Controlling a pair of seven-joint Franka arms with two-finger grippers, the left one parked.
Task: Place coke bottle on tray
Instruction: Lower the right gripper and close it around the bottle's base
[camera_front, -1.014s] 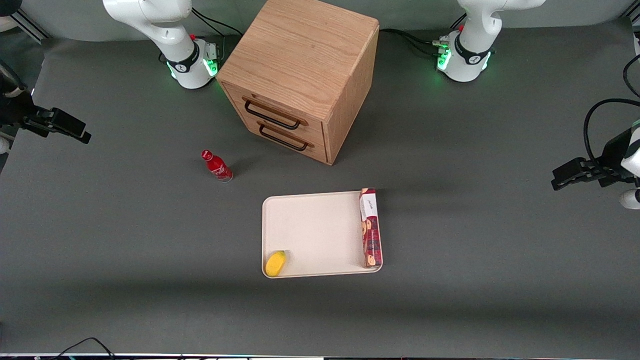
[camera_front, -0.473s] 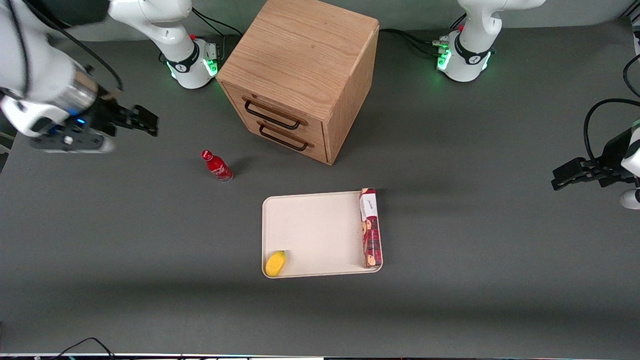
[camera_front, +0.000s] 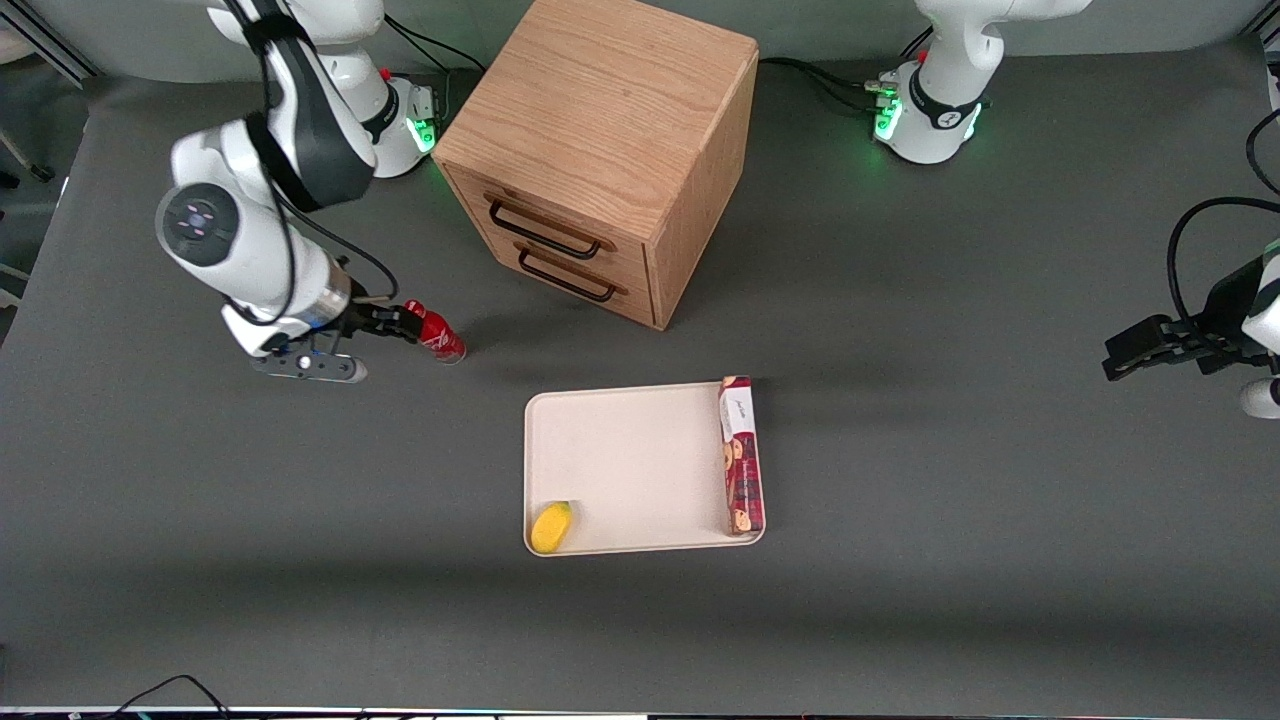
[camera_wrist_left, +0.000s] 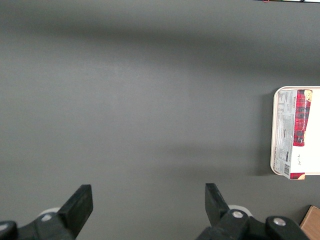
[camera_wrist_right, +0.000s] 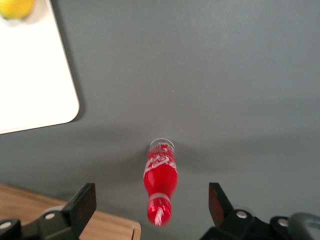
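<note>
Coke bottle (camera_wrist_right: 160, 187) stands upright below open pincer (camera_wrist_right: 152, 202).

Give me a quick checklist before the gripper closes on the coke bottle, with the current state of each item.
1. Gripper open: ok, fingers spread wide.
2. Coke bottle between the fingers: not yet, still below them.
3. Bottle standing on the table: ok, upright in the front view.
4. Gripper low enough on the bottle: cannot tell.
5. Free spot on the tray: ok, bare middle between the yellow fruit and the biscuit box.
6. Wooden cabinet clear of the path: ok.
</note>
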